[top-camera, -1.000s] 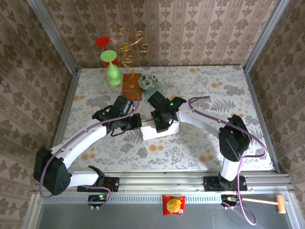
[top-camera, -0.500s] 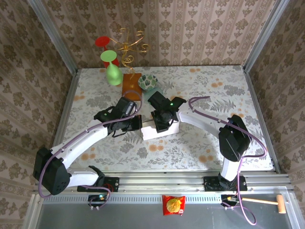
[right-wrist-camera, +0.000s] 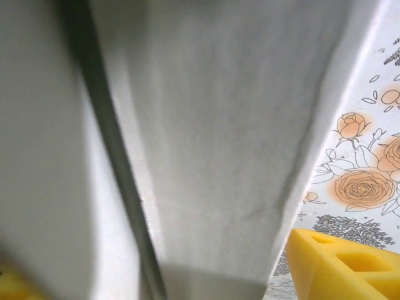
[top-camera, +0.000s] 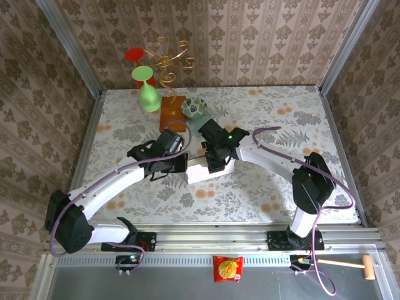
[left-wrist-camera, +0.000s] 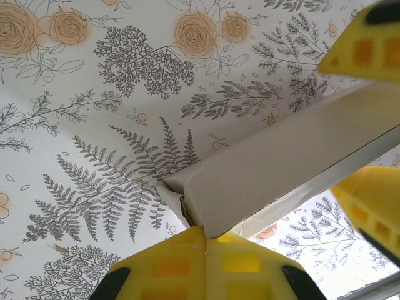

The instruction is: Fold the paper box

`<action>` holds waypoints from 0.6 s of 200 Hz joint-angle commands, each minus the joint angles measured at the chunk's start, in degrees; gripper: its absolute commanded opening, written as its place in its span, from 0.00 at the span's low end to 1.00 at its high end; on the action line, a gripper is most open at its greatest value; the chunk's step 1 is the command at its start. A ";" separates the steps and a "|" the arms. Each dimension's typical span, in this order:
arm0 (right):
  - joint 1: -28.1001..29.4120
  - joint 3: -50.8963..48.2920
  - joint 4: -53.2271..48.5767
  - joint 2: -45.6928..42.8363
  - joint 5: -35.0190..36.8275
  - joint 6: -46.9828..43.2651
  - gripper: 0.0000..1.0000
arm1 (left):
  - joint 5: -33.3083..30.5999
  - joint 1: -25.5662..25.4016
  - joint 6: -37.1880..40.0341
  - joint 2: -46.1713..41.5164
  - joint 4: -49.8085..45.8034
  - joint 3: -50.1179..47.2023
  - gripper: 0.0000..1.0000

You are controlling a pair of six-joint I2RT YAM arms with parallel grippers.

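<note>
Floral-print surface (top-camera: 269, 187) under patterned walls, and the paper box (top-camera: 206, 173) lies at its middle. At the box's left end, the left gripper (left-wrist-camera: 206, 236) is pinched tight on a corner flap. Over the box, the right gripper (top-camera: 214, 164) stands spread, fingers straddling a raised wall. Beyond the box, a wooden board (top-camera: 172, 112).

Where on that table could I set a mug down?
Bare: the table's right side, between right arm and wall, and the near strip below the box. Crowded: back left, by glass, board and bowl, and the middle, around the left claw and right claw.
</note>
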 commanded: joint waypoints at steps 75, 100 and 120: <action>-3.65 -5.12 -4.05 -14.92 3.96 -1.68 0.73 | -2.79 -2.00 1.03 2.27 -6.28 0.71 0.00; -7.00 -9.80 -3.12 -19.24 4.65 -5.78 0.70 | -3.20 -2.31 1.15 2.44 -6.29 0.87 0.00; -10.44 -13.60 -1.11 -23.49 4.42 -12.67 0.70 | -3.67 -2.61 1.23 2.44 -6.29 0.90 0.00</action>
